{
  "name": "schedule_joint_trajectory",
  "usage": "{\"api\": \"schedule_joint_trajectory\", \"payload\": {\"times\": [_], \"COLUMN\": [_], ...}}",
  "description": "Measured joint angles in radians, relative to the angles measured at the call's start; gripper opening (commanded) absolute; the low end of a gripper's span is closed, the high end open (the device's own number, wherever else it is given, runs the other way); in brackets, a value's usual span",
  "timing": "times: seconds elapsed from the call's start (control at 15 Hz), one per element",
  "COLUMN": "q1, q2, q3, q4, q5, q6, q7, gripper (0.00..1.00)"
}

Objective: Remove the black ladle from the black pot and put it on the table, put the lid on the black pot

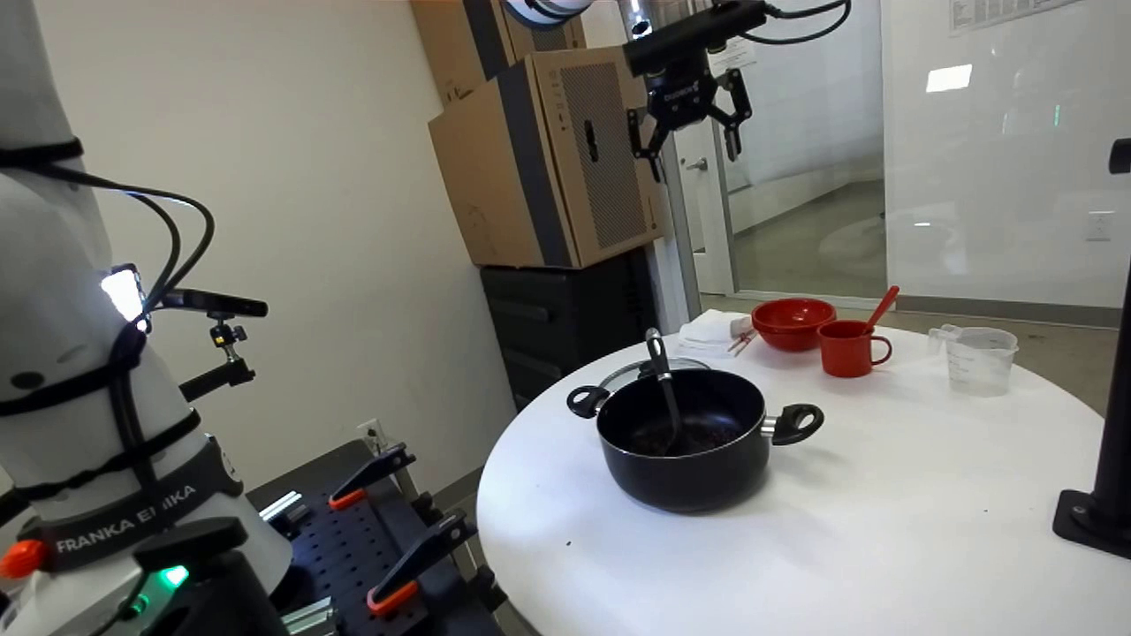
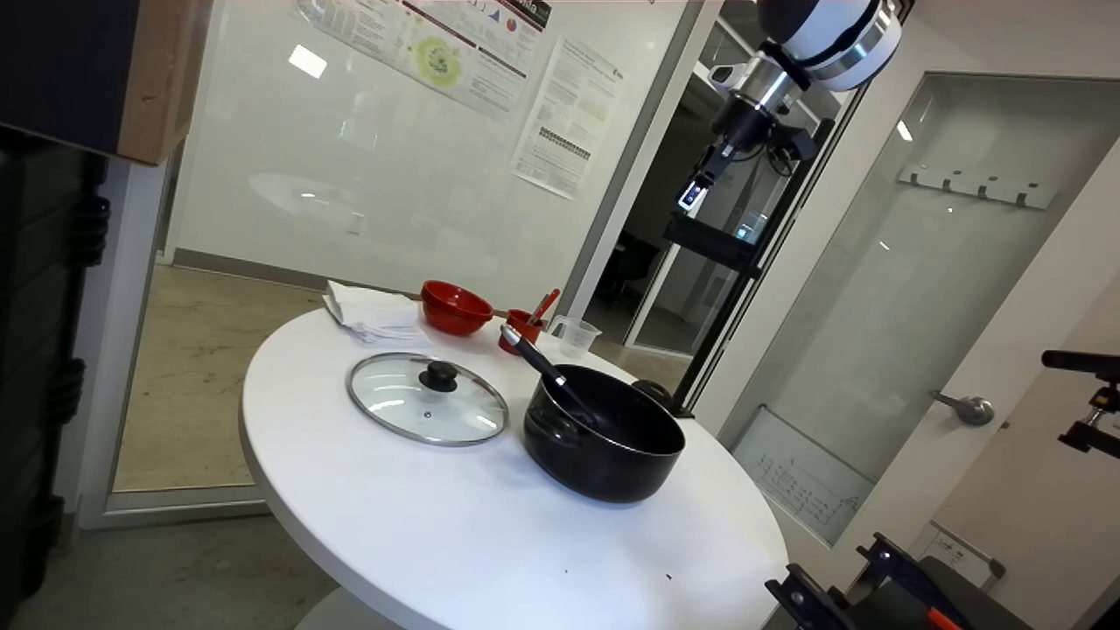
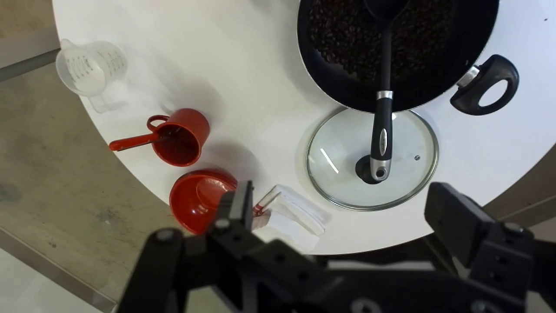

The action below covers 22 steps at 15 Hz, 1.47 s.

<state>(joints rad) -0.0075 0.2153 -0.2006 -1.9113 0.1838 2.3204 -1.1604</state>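
Note:
The black ladle (image 3: 383, 130) leans in the black pot (image 1: 689, 481), its bowl among dark beans and its grey-tipped handle sticking out over the rim. Beside the pot, flat on the white table (image 2: 420, 525), lies the lid (image 2: 402, 398), clear glass with a metal rim and black knob. In the wrist view the ladle's handle end overlaps the knob. An exterior view shows the lid partly hidden behind the pot. High above the table my gripper (image 1: 695, 162) hangs with its fingers wide apart; in the wrist view nothing is between them, and the gripper (image 3: 340, 204) is open.
Red bowls (image 1: 793, 325), a red cup (image 1: 846, 353) holding a red spoon (image 1: 882, 309), and a clear measuring cup (image 1: 981, 362) stand along the table's far side. A folded white cloth (image 2: 376, 315) lies near the lid. A black post (image 1: 1109, 442) rises at the table's edge.

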Motion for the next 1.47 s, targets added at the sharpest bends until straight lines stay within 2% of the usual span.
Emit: {"api": "schedule_joint_trajectory", "payload": {"times": [0.53, 1.0, 1.47], "q1": [-0.096, -0.092, -0.075], "q2": [0.035, 0.166, 0.283], "q3": [0.128, 0.222, 0.263], "q4": [0.005, 0.021, 0.005], "q5": [0.020, -0.009, -0.148], "q6": [0.001, 0.028, 0.122], "q7": [-0.002, -0.008, -0.007], "gripper": [1.00, 1.00, 1.00]}}
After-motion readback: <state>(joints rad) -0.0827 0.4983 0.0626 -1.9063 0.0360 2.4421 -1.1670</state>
